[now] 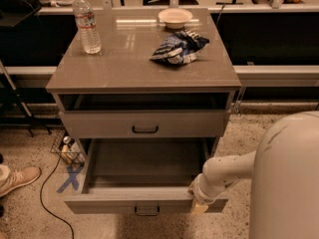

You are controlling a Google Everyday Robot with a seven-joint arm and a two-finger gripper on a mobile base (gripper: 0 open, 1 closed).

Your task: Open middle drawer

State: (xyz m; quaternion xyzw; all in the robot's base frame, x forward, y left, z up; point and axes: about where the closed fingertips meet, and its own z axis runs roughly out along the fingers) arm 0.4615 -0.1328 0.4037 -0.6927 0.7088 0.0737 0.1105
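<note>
Cabinet: grey-beige unit, seen from the front and above; worktop point(124, 66) flat and glossy.
On worktop, back left: clear water bottle point(87, 24), upright, cap on.
On worktop, back centre-right: shallow pale bowl point(175, 17), near the rear edge.
On worktop, in front of bowl: crumpled blue-and-white bag point(178, 47), apart from the bowl, well apart from the bottle.
Below worktop: dark open slot running the full width.
Upper drawer front point(99, 125): sits under that slot, small black bar handle at its middle, close to the cabinet face.
Middle drawer point(109, 199): pulled well out toward the camera, below the upper front; deep grey tray showing inside, nothing seen in it; black handle at the middle of its front panel.
Tool point(199, 203): at the right end of the middle drawer's front edge, pressed against the panel top; whether apart or together, cannot tell.
Arm point(227, 170): white, reaches in from the right, from the rounded white robot body point(286, 178) filling the lower right.
Floor, left of drawer: blue tape X point(71, 177); black cable point(45, 198) curving past it.
Floor, beside cabinet's left side: small wire basket point(67, 149) with items too small to tell.
Far left edge: tan shoe point(19, 179), toe pointing toward the cabinet.
</note>
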